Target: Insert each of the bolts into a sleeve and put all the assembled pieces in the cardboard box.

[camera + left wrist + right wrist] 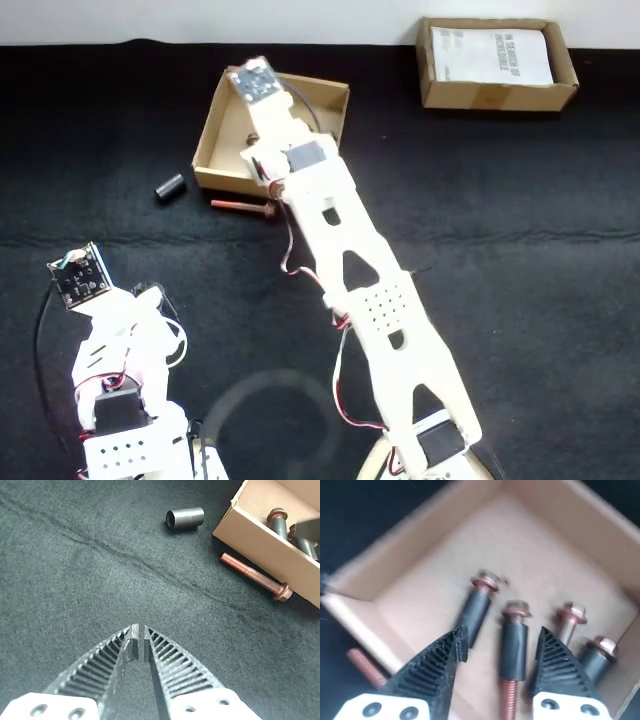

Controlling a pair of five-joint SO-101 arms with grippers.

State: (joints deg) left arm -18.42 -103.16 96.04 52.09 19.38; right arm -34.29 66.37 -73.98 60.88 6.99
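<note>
My right gripper [502, 642] hangs open over the cardboard box [420, 555], with nothing held between its fingers. In the box lie several assembled pieces, each a copper bolt in a dark sleeve; one of them [514, 642] lies directly below the open jaws. The high view shows that box [225, 125] under the outstretched right arm. Just outside its near wall lies a bare copper bolt [255, 576] [240, 206], and a loose dark sleeve [185, 518] [171, 186] rests on its side close by. My left gripper [139, 636] is shut and empty, low over the mat, well short of both.
A black mat [520, 270] covers the table. A second cardboard box [497, 95] with a printed sheet in it stands at the back right. The right arm [370, 300] stretches diagonally across the middle.
</note>
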